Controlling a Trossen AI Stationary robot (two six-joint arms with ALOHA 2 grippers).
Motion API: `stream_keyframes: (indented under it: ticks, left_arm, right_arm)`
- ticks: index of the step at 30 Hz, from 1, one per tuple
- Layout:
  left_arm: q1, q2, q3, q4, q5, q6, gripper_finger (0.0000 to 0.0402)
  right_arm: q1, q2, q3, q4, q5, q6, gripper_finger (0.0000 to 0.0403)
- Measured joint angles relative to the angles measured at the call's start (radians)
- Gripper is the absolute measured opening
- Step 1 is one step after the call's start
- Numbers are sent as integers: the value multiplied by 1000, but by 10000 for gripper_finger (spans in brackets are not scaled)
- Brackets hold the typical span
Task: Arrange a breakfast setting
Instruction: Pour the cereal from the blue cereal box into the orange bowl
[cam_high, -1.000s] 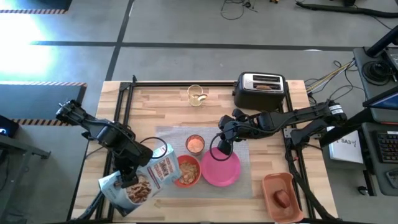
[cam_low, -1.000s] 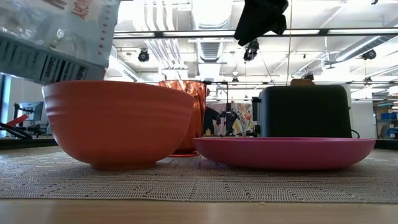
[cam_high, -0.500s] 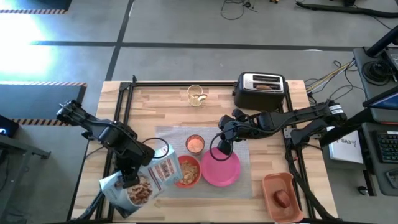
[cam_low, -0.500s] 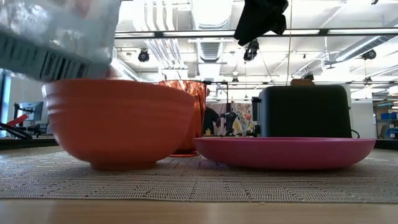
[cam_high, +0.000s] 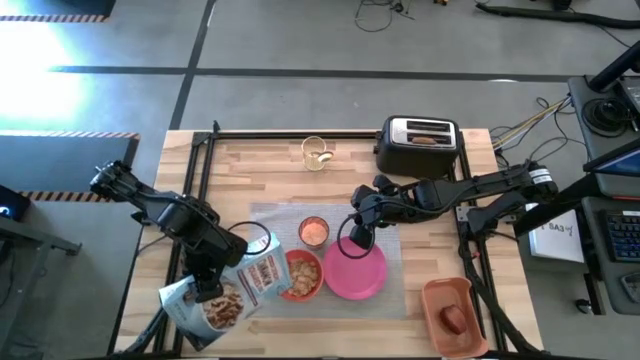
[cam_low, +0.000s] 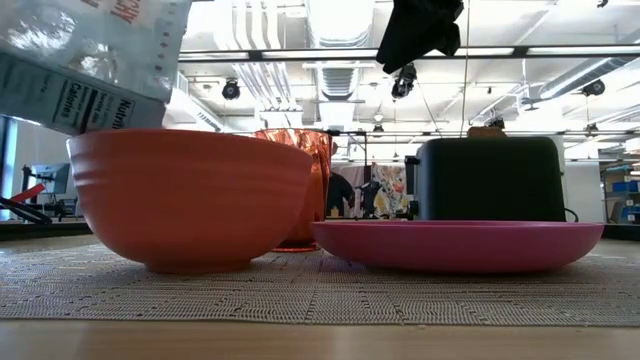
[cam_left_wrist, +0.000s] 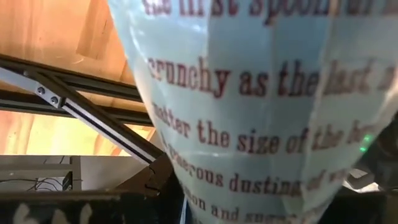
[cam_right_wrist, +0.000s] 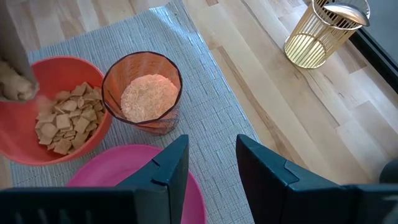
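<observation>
My left gripper (cam_high: 207, 283) holds a cereal bag (cam_high: 228, 295) tilted over the left rim of the red-orange bowl (cam_high: 301, 275), which holds cereal (cam_right_wrist: 65, 118). The bowl, the filled clear cup (cam_high: 314, 232) and the pink plate (cam_high: 356, 271) stand on the grey mat (cam_high: 400, 250). My right gripper (cam_right_wrist: 211, 163) is open and empty above the plate's far edge. The toast (cam_high: 426, 139) sticks up in the toaster (cam_high: 420, 148). The apple (cam_high: 455, 319) lies in the orange tray (cam_high: 447, 296). The gold spoon (cam_right_wrist: 342, 10) stands in a gold wire holder (cam_high: 317, 153). My left gripper is shut on the cereal bag near its middle (cam_high: 215, 297), coming from above. The wrist hides the fingers in the high view, and the bag's printed side (cam_left_wrist: 261, 112) fills the wrist view. The bag is lifted clear and tilted, its mouth end (cam_low: 110, 70) over the bowl.
The toaster stands at the far right of the table. The orange tray sits at the near right corner. The wire holder stands at the far middle. Bare wood shows between the mat and the far edge (cam_high: 270, 170). Black frame rails (cam_high: 200, 170) run along the table's sides.
The cereal bag's mouth end has dipped toward the bowl and come back up, a short shake in my left gripper's hold. The bowl, cup and plate have stayed in place.
</observation>
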Motion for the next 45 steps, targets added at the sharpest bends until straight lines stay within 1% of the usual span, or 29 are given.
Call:
stream_keyframes:
  ticks: [3,14,19,25,32,45]
  left_arm:
    - [5,-4,0,-32,-5,-1,146]
    - [5,-5,0,-24,-11,9,145]
    - [0,-6,0,-23,-46,12,145]
    - [-42,-19,0,-23,-112,23,145]
    - [-144,-26,0,-30,-211,3,145]
    - [-325,-40,0,-29,-462,-80,145]
  right_arm:
    - [0,0,0,0,0,0,123]
    - [0,0,0,0,0,0,123]
    - [0,0,0,0,0,0,123]
    - [0,0,0,0,0,0,123]
    - [0,0,0,0,0,0,123]
    - [0,0,0,0,0,0,123]
